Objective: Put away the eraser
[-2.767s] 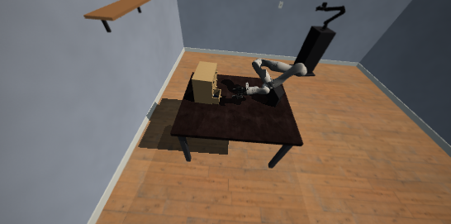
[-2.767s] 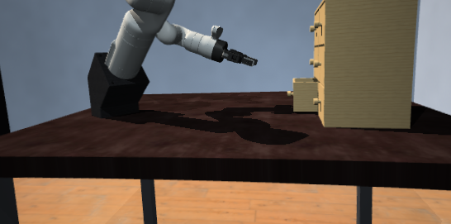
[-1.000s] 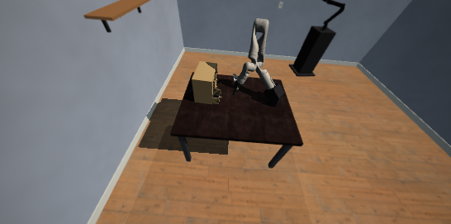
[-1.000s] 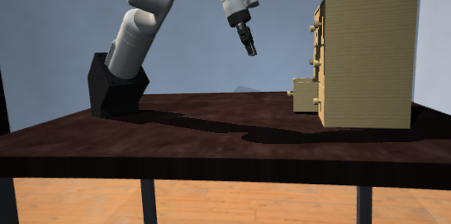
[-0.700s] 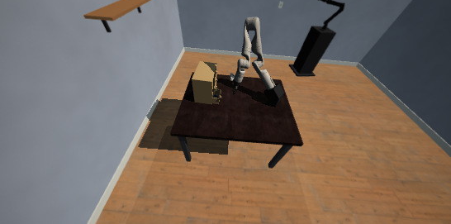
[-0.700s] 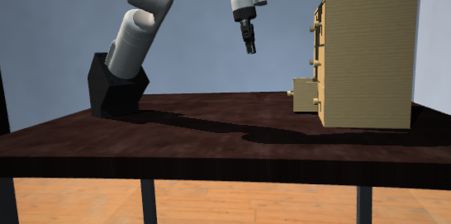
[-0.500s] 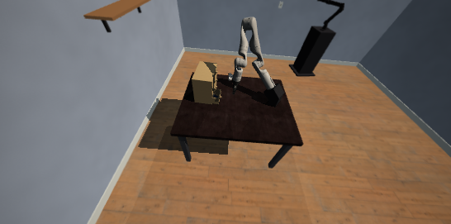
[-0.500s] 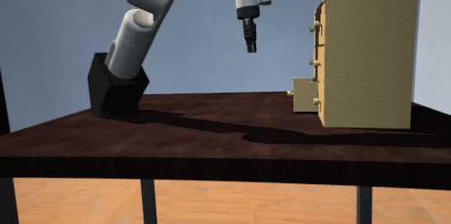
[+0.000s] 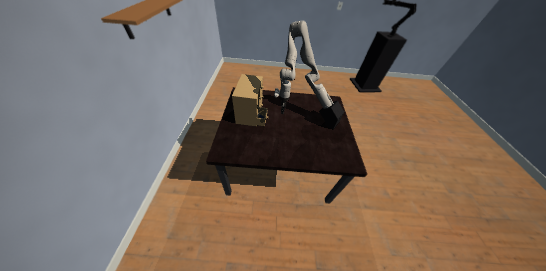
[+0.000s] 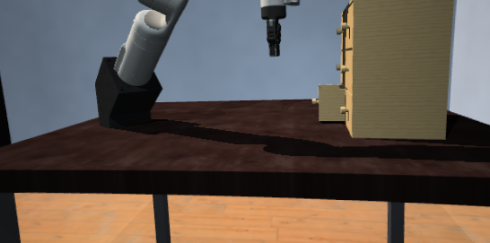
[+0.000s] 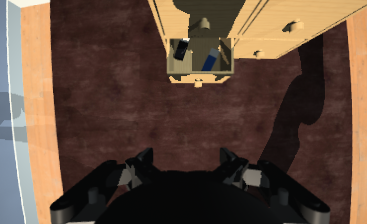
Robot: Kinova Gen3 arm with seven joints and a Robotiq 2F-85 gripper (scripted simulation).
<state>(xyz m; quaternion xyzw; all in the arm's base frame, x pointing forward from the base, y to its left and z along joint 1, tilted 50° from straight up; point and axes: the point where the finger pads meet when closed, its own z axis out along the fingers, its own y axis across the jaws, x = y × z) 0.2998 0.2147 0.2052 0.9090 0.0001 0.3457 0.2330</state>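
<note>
The wooden chest (image 9: pixel 246 109) (image 10: pixel 399 65) stands on the table with its bottom drawer (image 10: pixel 331 103) (image 11: pixel 211 79) pulled part way out, in the left column as the wrist view shows it. Inside lie two small blocks: a black one (image 11: pixel 181 52) with a white end, at the left, and a blue one (image 11: pixel 209 62) with a greyish end, at the right. They look like erasers and lie apart, both slanted. No eraser shows on the table. My gripper (image 9: pixel 283 110) (image 10: pixel 275 52) (image 11: pixel 186 155) is open and empty, pointing down, above the table in front of the drawer and higher than its rim.
The other drawers, with round knobs, look pushed in. The dark table (image 9: pixel 295 150) (image 10: pixel 215 157) (image 11: pixel 109 100) carries the chest and the arm's black base (image 9: pixel 332 114) (image 10: pixel 130 103). The arm's shadow crosses the table. A wall shelf (image 9: pixel 147 7) is far off.
</note>
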